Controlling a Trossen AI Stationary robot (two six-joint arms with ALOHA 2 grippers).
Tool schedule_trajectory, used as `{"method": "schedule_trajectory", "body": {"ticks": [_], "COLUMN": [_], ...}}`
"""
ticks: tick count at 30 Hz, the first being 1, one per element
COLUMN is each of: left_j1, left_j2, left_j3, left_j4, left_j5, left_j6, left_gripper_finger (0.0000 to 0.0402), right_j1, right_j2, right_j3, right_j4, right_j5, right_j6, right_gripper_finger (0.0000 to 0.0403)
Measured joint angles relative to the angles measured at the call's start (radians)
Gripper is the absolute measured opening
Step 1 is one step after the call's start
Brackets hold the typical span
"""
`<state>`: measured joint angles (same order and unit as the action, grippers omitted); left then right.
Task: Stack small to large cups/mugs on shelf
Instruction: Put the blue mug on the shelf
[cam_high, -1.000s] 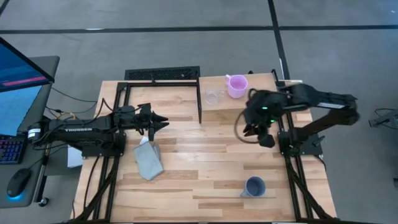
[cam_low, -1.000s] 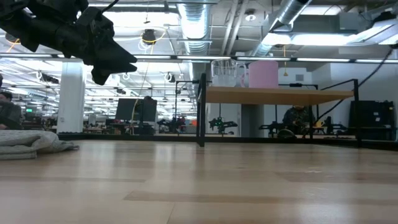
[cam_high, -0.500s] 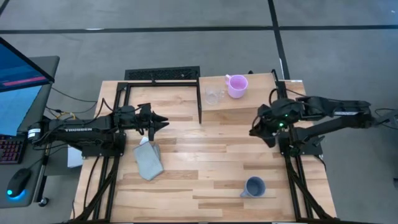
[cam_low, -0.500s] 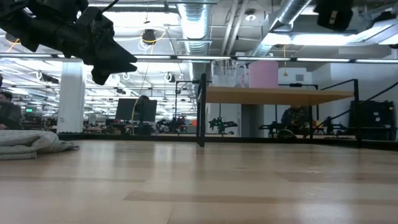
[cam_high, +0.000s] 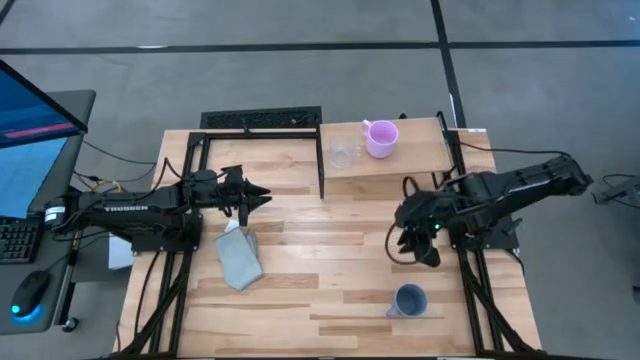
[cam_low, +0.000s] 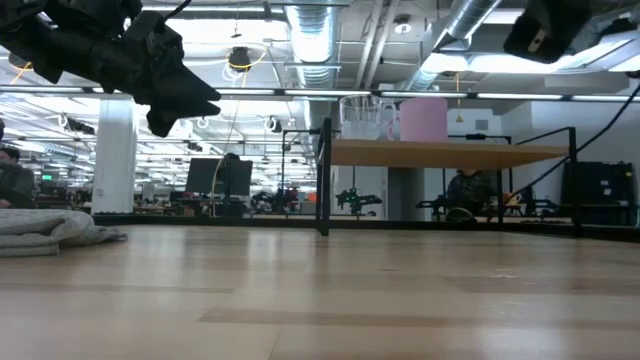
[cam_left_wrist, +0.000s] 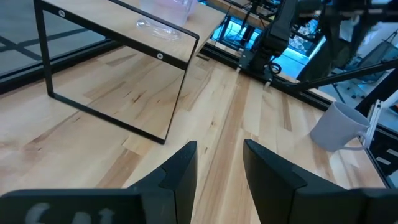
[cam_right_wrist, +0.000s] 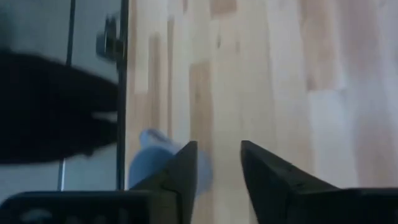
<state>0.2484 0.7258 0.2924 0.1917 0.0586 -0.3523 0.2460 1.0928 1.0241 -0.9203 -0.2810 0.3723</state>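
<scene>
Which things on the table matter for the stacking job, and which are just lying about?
Job: glass cup, pink mug, both on the shelf; blue-grey mug on the table near the right gripper.
Lying about: folded cloth by the left gripper.

Even, bright overhead light covers the worktop (cam_high: 330, 260) with only faint, soft shadows. In the low view ceiling lamps flare white and the near wood goes soft. The right wrist view is smeared by motion blur; the left wrist view is sharp
</scene>
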Motion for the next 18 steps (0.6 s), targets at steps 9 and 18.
{"method": "schedule_trajectory", "body": {"ticks": [9, 18], "left_j1": [0.0, 0.0], "left_j2": [0.0, 0.0], "left_j3": [0.0, 0.0], "left_j4": [0.0, -0.007], "left_j5": [-0.026, 0.003], "left_j6": [0.0, 0.002], "left_gripper_finger": [0.0121, 0.0121], "right_j1": [0.036, 0.049], "right_j2": [0.07, 0.101], "right_j3": [0.0, 0.002], "right_j4": [-0.017, 0.089], "right_j5": [-0.037, -0.042], "right_j6": [-0.032, 0.054], "right_gripper_finger": [0.0241, 0.0244]}}
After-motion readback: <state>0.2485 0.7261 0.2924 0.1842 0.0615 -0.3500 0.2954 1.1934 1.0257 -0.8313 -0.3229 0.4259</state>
